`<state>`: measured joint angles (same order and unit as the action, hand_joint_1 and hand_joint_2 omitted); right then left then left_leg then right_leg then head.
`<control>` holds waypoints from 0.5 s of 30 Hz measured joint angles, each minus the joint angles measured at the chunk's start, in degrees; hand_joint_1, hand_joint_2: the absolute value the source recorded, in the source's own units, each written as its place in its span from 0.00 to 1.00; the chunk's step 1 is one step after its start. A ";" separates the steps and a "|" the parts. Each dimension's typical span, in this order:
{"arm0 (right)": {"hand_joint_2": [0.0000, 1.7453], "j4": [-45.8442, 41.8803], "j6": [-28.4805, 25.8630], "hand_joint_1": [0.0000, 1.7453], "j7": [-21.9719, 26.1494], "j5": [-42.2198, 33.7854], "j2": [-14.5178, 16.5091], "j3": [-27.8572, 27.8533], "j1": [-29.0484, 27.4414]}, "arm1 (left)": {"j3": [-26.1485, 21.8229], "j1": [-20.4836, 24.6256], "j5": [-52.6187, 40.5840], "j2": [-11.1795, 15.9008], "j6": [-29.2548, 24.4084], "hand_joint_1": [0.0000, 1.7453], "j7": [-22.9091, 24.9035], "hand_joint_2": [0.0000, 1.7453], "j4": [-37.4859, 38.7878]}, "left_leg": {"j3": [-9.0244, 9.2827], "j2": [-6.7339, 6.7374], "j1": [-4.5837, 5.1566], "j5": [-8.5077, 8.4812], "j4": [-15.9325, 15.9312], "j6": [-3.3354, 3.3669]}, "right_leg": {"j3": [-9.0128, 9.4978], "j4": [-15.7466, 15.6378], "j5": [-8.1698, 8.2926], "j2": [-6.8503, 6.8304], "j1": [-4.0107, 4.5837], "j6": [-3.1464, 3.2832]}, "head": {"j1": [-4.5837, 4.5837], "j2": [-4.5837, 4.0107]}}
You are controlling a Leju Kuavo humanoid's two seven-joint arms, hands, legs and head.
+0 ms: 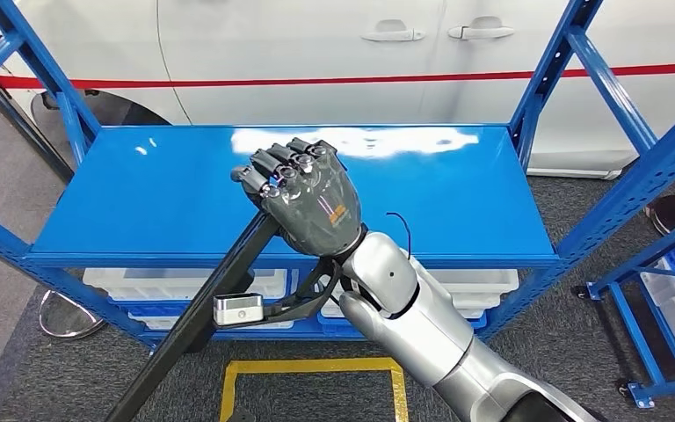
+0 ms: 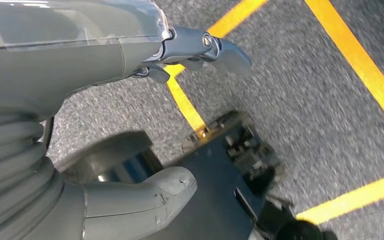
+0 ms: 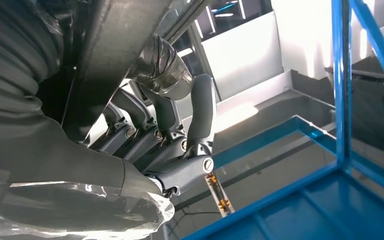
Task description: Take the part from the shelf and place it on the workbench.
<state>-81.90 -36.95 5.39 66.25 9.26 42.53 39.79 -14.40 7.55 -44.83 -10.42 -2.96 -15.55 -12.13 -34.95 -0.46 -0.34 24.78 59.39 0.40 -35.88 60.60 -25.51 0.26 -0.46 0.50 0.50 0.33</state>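
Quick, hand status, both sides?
Right hand: closed around the long black part, holding it above the blue shelf.
Left hand: open, holding nothing, hanging over the floor.

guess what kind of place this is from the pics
Probably a car plant or workshop test cell: a blue steel shelf stands beside a white car, with yellow floor tape marking a station. The right robot hand grips a long black part.
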 joint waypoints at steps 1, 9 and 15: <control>1.00 0.00 -0.01 1.00 0.01 -0.06 0.01 0.00 0.02 | 0.00 0.05 -0.09 -0.05 0.09 0.00 0.02 1.00 0.00 | -0.15 0.03 -0.08 0.33 0.24 -0.29 | -0.05 -0.25 0.28 -0.04 -0.04 0.41 | 0.00 0.00; 1.00 0.21 -0.07 1.00 -0.64 0.41 0.12 0.00 0.22 | 0.00 0.48 -0.82 -0.11 0.37 0.00 0.34 1.00 0.00 | -2.62 0.13 -0.36 7.66 11.80 -1.24 | -2.31 -0.50 2.41 -0.41 0.06 1.52 | 0.01 0.00; 1.00 1.12 0.02 1.00 -1.86 1.63 -0.02 -0.42 1.62 | 0.00 1.41 -1.52 -0.09 0.51 0.00 0.93 1.00 0.00 | 4.16 0.12 0.36 3.45 -0.88 0.56 | -3.02 -0.87 4.32 -0.38 0.15 -0.22 | 0.00 0.00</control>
<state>-80.78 -36.94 3.54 67.88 9.23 42.11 41.41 -14.40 8.96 -46.35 -10.51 -2.45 -14.61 -12.13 -30.79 -0.34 0.01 28.24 58.52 0.96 -38.91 59.73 -21.18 -0.12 -0.31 0.28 0.50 0.33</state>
